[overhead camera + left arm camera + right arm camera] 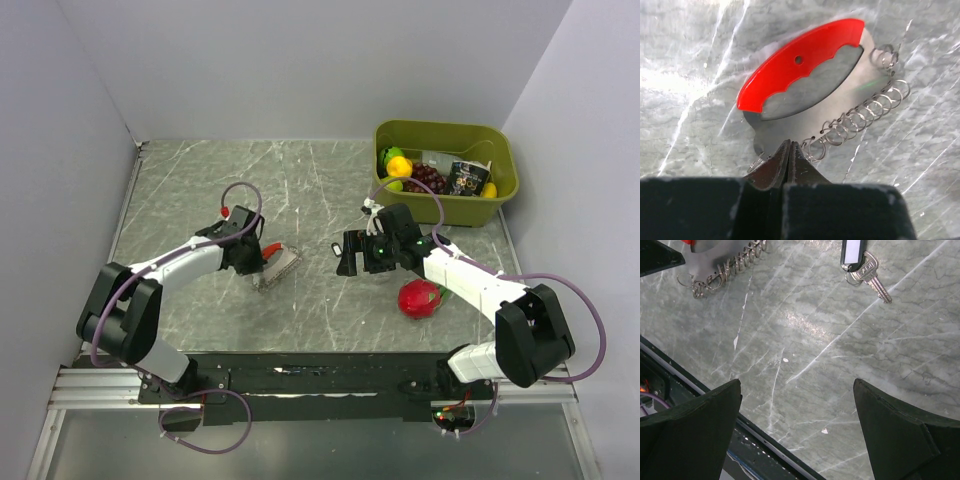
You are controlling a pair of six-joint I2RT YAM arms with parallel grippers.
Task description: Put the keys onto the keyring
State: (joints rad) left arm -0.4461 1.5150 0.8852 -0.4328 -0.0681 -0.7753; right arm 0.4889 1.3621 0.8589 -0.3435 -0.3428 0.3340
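Leaning low, left pincer (789, 146) nips the keyring's (800, 62) plate edge.

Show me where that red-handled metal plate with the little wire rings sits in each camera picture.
Top external: red-handled plate left of centre, at the tip of the left gripper.
Left wrist: fills the upper middle, just beyond that gripper's closed fingertips.
Right wrist: only its ring row and grey edge, top-left corner.
Shared landmark: the grey marbled table with white streaks.

Bright, even light, soft faint shadows, white glare on the table (675, 80), nearest foreground slightly blurred
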